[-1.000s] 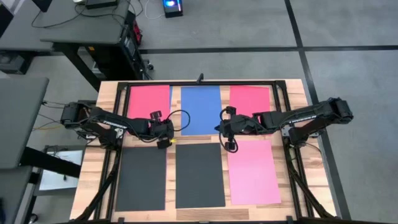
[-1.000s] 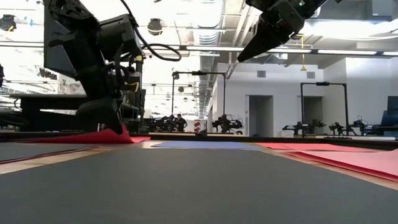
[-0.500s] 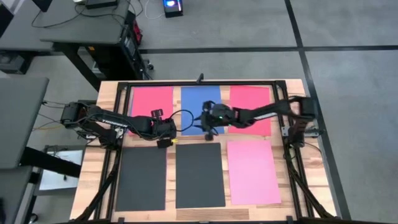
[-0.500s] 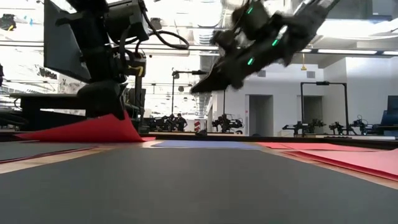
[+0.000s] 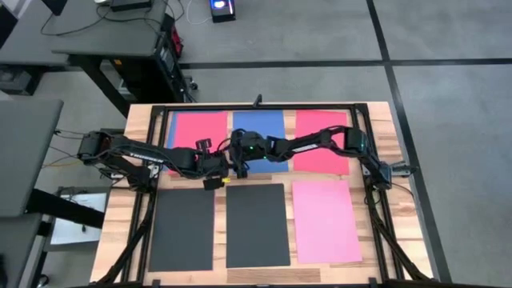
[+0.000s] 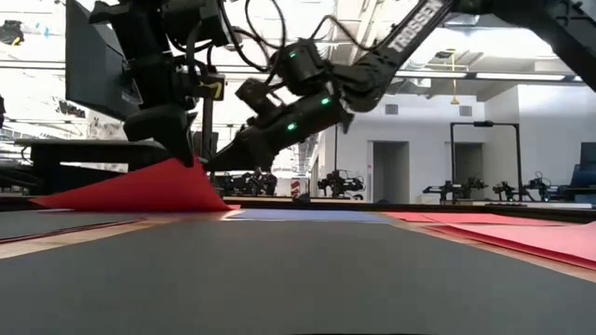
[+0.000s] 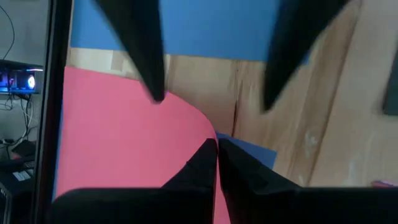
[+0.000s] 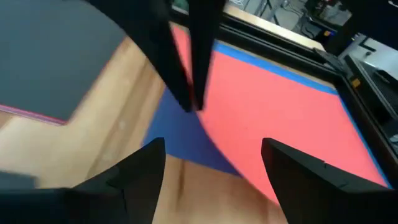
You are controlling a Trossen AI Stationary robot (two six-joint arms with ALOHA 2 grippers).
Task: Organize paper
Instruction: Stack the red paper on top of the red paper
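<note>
Two arms: both reach toward the far left sheet's near right corner.
Left gripper (image 5: 214, 166): pinches the red sheet (image 5: 194, 128), corner lifted.
Right gripper (image 5: 237, 162): fingers spread, seemingly just beside it.

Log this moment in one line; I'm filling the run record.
left gripper: shut on red sheet, corner lifted | right gripper: open, beside it | blue sheet: flat

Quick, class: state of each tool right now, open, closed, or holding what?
Left tool: closed, pinching the corner of the red sheet and lifting it.
Right tool: open, holding nothing, beside that lifted corner.
</note>
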